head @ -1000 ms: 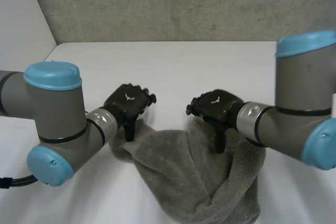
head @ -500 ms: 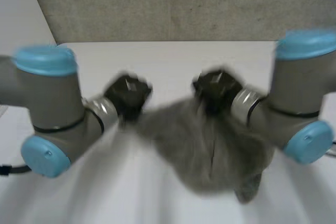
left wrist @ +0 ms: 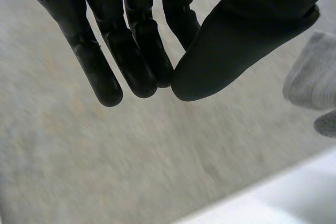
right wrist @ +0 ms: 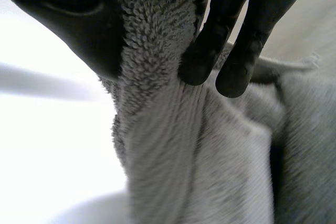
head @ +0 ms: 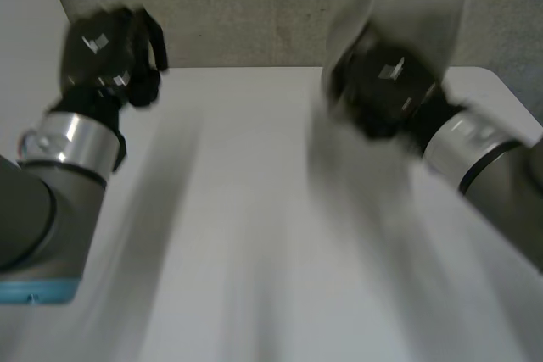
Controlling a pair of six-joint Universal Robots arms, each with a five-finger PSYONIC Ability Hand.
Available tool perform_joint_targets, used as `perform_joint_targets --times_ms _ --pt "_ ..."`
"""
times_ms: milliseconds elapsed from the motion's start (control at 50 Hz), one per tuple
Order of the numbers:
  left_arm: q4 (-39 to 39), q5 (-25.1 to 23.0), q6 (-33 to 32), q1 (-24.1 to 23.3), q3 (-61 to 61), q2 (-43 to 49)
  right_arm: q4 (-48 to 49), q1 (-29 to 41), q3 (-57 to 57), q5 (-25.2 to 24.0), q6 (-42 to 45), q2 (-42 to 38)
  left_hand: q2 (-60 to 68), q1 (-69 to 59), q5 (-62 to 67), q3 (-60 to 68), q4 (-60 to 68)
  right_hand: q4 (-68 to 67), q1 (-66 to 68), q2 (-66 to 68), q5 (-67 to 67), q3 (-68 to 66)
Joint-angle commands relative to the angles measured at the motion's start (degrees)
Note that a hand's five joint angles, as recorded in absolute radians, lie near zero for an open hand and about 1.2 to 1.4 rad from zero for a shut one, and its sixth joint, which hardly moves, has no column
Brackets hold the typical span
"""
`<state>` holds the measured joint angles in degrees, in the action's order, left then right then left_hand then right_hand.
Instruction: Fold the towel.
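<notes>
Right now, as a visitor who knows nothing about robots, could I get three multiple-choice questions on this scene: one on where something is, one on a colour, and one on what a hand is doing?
1. Where is the left hand?
A) raised, apart from the right hand
B) lying on top of the right hand
C) tucked under the towel

2. What colour is the towel?
A) red
B) grey
C) blue

3. What is the right hand doing?
A) hanging open and empty
B) gripping the left arm
C) pinching the towel

Answers:
1 A: the head view shows it up at the left, well clear of the right hand.
2 B: its pile looks grey in the right wrist view.
3 C: its thumb and fingers close on the cloth.
</notes>
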<state>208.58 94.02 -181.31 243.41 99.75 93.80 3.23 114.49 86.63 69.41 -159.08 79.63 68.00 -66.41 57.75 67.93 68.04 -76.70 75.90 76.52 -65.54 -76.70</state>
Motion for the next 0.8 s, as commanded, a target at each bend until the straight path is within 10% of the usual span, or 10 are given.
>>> perform_joint_targets --times_ms 20,220,240,340,620,800 --pt "-0.19 -8.06 -5.1 -0.31 7.03 3.14 -3.93 3.71 8.27 -2.17 15.79 -7.63 -27.17 25.58 -26.92 -27.09 -27.21 -3.3 4.1 3.48 -4.46 -3.3" --pt "0.43 -11.49 -16.7 -1.8 10.37 6.21 -4.2 10.84 19.28 -1.47 33.75 -10.63 -43.47 41.88 -43.23 -43.4 -43.51 -1.0 1.8 1.18 -2.17 -1.0" --pt "0.43 -11.49 -16.71 -1.8 10.37 6.21 -3.94 10.84 20.06 -1.12 33.84 -9.41 -43.49 41.9 -43.24 -43.41 -43.53 24.14 -23.35 -23.96 22.98 24.14" --pt "0.6 -11.49 -16.97 -2.42 9.85 7.36 -1.48 10.67 21.99 0.2 28.77 -3.27 -45.17 43.58 -44.92 -45.09 -45.21 66.7 -65.9 -66.52 65.54 66.7" --pt "4.65 -12.02 -17.06 -6.02 5.8 11.22 7.4 -4.17 31.22 1.79 11.96 9.4 -45.85 44.25 -45.6 -45.77 -45.88 66.7 -65.9 -66.52 65.54 66.7" --pt "4.12 -20.26 -17.23 -7.6 1.94 15.79 7.58 -8.67 33.69 1.0 11.52 9.5 -45.34 43.75 -45.09 -45.26 -45.38 59.38 -58.59 -59.21 58.22 59.38"
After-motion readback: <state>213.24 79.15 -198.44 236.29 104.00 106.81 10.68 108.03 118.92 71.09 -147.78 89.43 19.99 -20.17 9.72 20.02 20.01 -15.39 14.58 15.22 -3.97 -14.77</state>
